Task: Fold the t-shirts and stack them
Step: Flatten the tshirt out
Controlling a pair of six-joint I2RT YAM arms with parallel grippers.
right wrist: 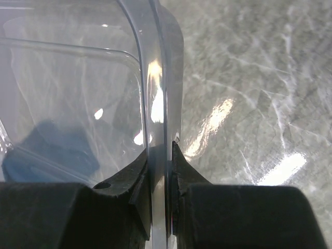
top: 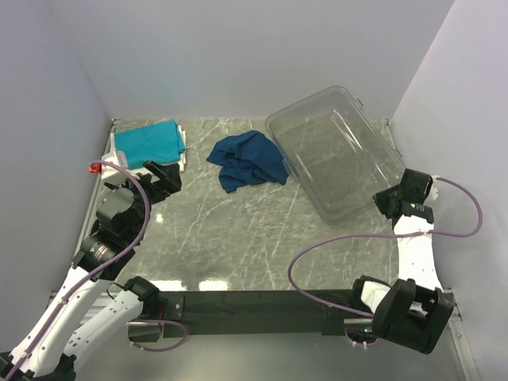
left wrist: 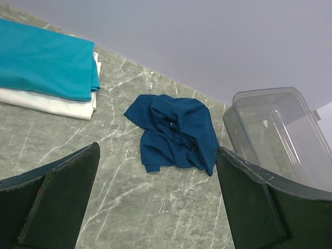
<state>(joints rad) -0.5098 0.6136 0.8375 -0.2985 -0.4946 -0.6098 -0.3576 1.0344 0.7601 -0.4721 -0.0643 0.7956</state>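
Two arms (top: pixel 103 238) are bent up over the table (top: pixel 238 238). The left claw (top: pixel 163 175) is held wide open and empty, near the teal tee (top: pixel 147 141), which is stacked on a mostly hidden white tee (left wrist: pixel 52 104). The blue tee (top: pixel 248 160) is seen crumpled mid-table, beside the bin (top: pixel 333 151). The right claw (right wrist: pixel 161 155) is pinched on the bin's rim.

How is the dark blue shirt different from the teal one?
The dark blue shirt is crumpled in a heap; the teal shirt is folded flat. The dark blue shirt lies alone; the teal shirt sits on a folded white shirt. Both are soft cloth shirts.
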